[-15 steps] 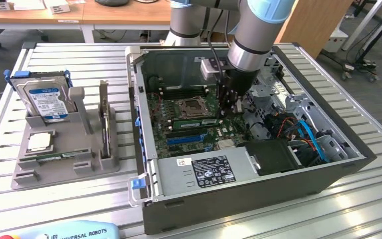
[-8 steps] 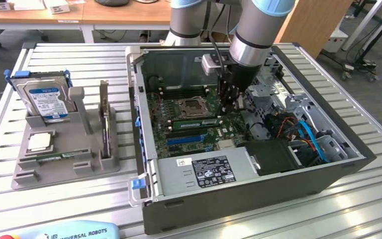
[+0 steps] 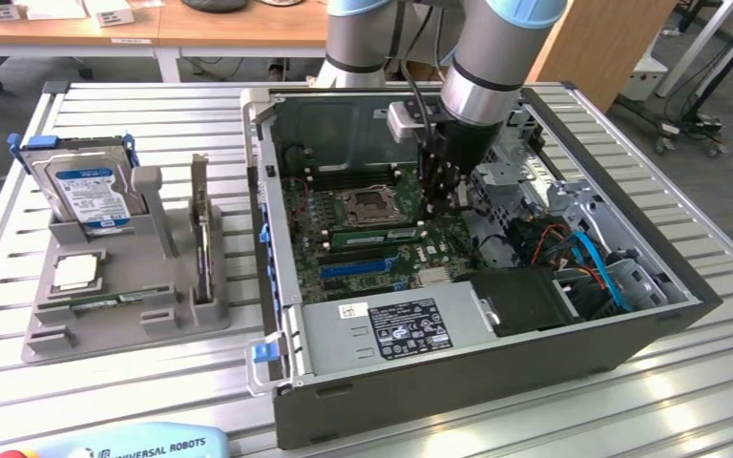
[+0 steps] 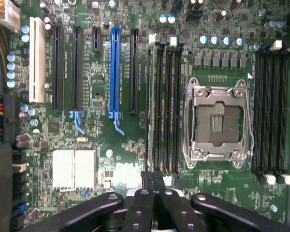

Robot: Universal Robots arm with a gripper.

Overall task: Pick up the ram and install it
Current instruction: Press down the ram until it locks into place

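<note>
A robot arm reaches down into an open computer case (image 3: 494, 315) on a slatted surface (image 3: 112, 382). Its claw (image 4: 153, 180) is pinched shut, fingertips together just above the memory slots (image 4: 163, 106) beside the empty processor socket (image 4: 217, 121). The ram (image 3: 366, 232), a thin green stick, appears seated beside that socket. It looks light, stiff and fragile, best gripped by its long edges.
</note>
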